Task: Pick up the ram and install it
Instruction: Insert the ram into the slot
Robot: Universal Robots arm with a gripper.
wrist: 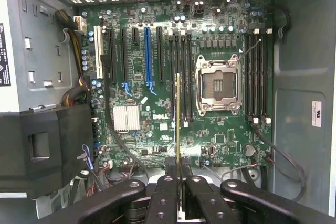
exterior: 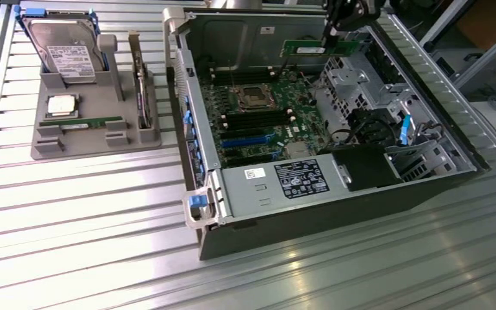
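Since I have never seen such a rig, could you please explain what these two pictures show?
A robot arm ends in a claw. One camera stands off the arm; the other sits on its wrist, looking down into an open computer case at the motherboard. The case lies on a slatted metal table beside a grey tray holding a hard drive, a processor, a spare ram and a card. The claw is shut on the ram, holding it above the motherboard.
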